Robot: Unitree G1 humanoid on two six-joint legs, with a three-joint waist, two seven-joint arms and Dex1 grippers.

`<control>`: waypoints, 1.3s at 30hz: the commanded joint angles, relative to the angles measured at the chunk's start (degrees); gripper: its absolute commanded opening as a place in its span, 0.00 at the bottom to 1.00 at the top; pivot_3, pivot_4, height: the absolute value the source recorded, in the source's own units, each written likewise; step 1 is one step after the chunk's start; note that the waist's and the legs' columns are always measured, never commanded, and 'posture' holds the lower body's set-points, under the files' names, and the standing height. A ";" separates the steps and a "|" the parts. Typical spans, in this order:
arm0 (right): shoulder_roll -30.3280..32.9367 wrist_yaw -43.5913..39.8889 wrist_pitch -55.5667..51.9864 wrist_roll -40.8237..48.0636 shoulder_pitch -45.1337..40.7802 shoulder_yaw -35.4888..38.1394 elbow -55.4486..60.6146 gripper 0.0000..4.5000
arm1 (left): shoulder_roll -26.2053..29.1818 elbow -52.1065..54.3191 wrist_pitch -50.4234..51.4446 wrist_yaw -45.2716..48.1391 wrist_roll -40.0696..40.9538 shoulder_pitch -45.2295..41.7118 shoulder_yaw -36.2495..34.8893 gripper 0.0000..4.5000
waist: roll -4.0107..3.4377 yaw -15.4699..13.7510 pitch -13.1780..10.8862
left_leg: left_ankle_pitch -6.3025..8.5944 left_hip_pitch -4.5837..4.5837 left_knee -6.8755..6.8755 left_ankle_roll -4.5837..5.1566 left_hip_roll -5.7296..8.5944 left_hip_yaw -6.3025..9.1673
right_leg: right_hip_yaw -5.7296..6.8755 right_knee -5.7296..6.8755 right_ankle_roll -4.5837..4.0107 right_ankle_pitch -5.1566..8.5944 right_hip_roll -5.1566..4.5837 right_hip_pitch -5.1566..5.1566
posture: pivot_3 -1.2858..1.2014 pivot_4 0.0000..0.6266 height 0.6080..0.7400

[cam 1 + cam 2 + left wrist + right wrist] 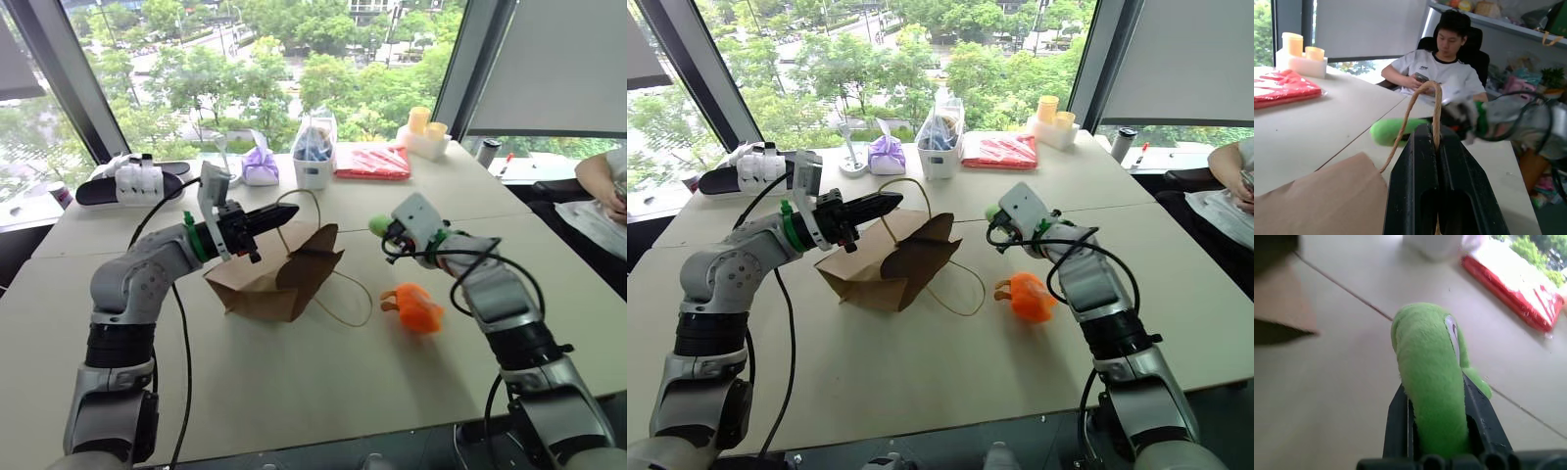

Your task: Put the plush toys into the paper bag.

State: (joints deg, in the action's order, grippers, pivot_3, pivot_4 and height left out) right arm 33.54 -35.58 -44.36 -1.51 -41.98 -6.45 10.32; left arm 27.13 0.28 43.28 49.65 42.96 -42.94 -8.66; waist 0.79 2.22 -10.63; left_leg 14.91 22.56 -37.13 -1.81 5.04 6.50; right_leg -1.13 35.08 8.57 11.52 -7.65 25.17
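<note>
In the left eye view, the paper bag (279, 274) is seen slumped on the table (294, 392), its cord handle (294, 201) pinched in the closed left gripper (284, 212). The green plush toy (378, 225) is clamped in the right gripper (384, 228), raised above the table right of the bag. The orange plush toy (415, 306) lies on the table below that arm.

In the left wrist view, the cord (1436, 112) is caught between shut fingers (1415, 186).

In the right wrist view, the green toy (1432, 377) is squeezed between both fingers (1396, 421).
</note>
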 commanded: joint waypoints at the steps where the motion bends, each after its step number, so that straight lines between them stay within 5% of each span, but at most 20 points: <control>1: 2.85 -5.77 -7.16 5.71 2.73 -0.20 14.84 0.01 | 0.85 -0.56 -1.80 0.48 -0.26 -1.67 -1.11 0.00 | 0.01 -0.15 0.00 | 0.01 -0.02 0.00 0.02 0.00 0.01 | 0.02 -0.02 0.00 0.00 0.01 -0.05 | 0.52 0.24 1.00; 8: -2.48 -4.14 -9.14 7.52 2.95 -8.04 16.51 0.01 | 0.68 -2.20 -2.67 0.16 -0.41 -3.23 -1.17 0.00 | 0.02 -0.18 0.00 | 0.20 -0.11 -0.13 0.35 -0.01 -0.02 | 0.02 -0.02 0.00 0.00 0.00 -0.18 | 0.52 0.24 1.00; 20: -17.88 -2.84 4.47 5.70 -7.89 -14.95 -10.71 0.01 | 0.51 -0.15 -2.34 -2.45 0.76 -2.83 -3.15 0.00 | 0.02 0.24 0.00 | -0.01 -0.11 -0.07 -0.02 -0.01 0.01 | 0.02 0.01 0.00 0.00 0.01 -0.13 | 0.52 0.24 1.00; 21: -19.05 -2.85 6.12 4.83 -9.07 -15.71 -13.79 0.18 | 0.28 0.06 -2.42 -3.06 0.85 -2.70 -3.48 0.00 | 0.02 0.33 0.00 | -0.02 -0.12 -0.05 -0.03 -0.01 0.01 | 0.01 0.02 -0.01 0.00 0.00 -0.11 | 0.52 0.24 1.00; 28: -20.39 -3.95 9.80 3.39 -11.17 -15.29 -17.96 0.95 | -0.11 1.22 -1.62 -4.85 2.21 -2.10 -4.26 0.00 | 0.02 0.11 0.00 | -0.03 -0.05 0.00 -0.06 0.01 0.06 | 0.01 0.03 -0.01 -0.01 -0.02 -0.04 | 0.52 0.24 1.00; 39: 3.37 -6.94 -10.30 7.21 4.89 0.82 14.38 0.99 | -0.84 -0.79 -2.04 -5.41 2.91 -3.10 -4.60 0.00 | 0.02 -1.23 0.00 | 0.00 -0.01 0.01 -0.02 0.01 0.01 | 0.02 -0.01 -0.01 0.00 0.00 -0.01 | 0.52 0.24 1.00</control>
State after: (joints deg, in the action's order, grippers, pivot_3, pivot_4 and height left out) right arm 34.22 -41.94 -51.10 4.22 -39.80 -9.38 18.34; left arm 26.01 -1.22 41.99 43.85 45.09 -44.78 -12.22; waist 0.81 0.99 -10.63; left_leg 14.91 22.54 -37.13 -1.83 5.04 6.49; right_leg -1.11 35.07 8.56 11.52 -7.64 25.15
